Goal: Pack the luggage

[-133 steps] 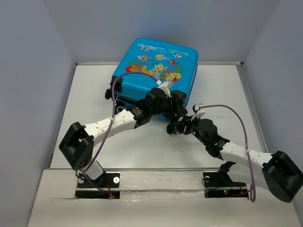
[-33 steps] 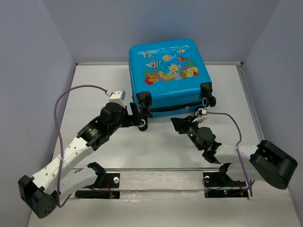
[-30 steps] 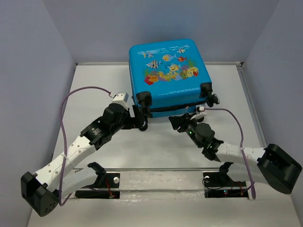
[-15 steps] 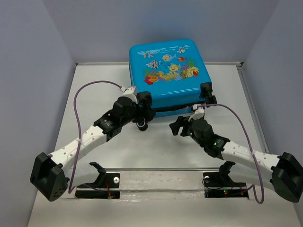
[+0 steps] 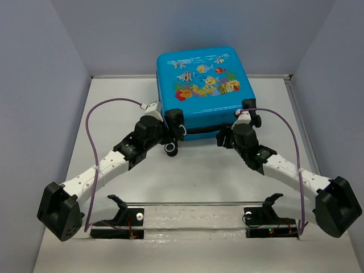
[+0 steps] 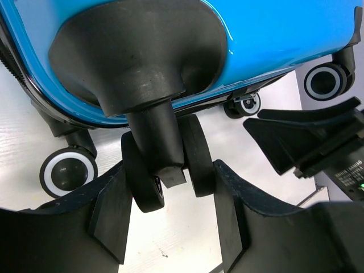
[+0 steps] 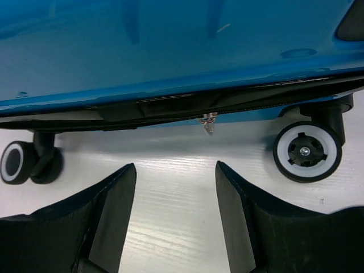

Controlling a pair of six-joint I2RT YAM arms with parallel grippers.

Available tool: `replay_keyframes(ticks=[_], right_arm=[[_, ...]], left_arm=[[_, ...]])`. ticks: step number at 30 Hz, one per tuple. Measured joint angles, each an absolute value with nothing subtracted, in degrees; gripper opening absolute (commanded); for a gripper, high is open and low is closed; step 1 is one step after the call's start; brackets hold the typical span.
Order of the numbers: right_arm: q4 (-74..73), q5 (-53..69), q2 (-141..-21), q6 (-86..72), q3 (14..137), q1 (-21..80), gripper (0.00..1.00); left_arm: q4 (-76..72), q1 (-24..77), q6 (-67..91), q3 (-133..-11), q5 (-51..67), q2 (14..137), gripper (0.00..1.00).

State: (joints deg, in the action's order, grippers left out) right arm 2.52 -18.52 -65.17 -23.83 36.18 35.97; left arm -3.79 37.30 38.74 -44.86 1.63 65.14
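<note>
We are in a robotics lab test cell. Plain grey walls (image 5: pixel 40 68) box in a white table (image 5: pixel 199 182), and two robot arms (image 5: pixel 108 165) are bolted to a rail (image 5: pixel 193 219) at its near edge.

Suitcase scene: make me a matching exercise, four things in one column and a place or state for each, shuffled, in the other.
Things:
1. suitcase
2. left arm
3. right arm
4. zipper pull

Place or state:
A. jaws apart, nothing between them
B. dangles from the side seam, between two wheels
C. lies flat, printed face up
D. jaws closed on a double wheel

Pairs: 1-C, 2-D, 3-A, 4-B
</note>
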Motion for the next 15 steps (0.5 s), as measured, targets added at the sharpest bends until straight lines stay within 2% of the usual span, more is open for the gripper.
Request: replay_keyframes(ticks=[5,15], right_arm=[[2.68,-18.2,-69.28,-22.11,37.19,34.48,0.54],[13.15,-22.65,-75.42,-19.44,35.44,33.28,0.45]], left_arm=[[-5.76,37.3,38.92,-43.38,1.52,64.14,0.06],[-9.67,37.26,40.03,-40.71,2.04,62.81,0.06]])
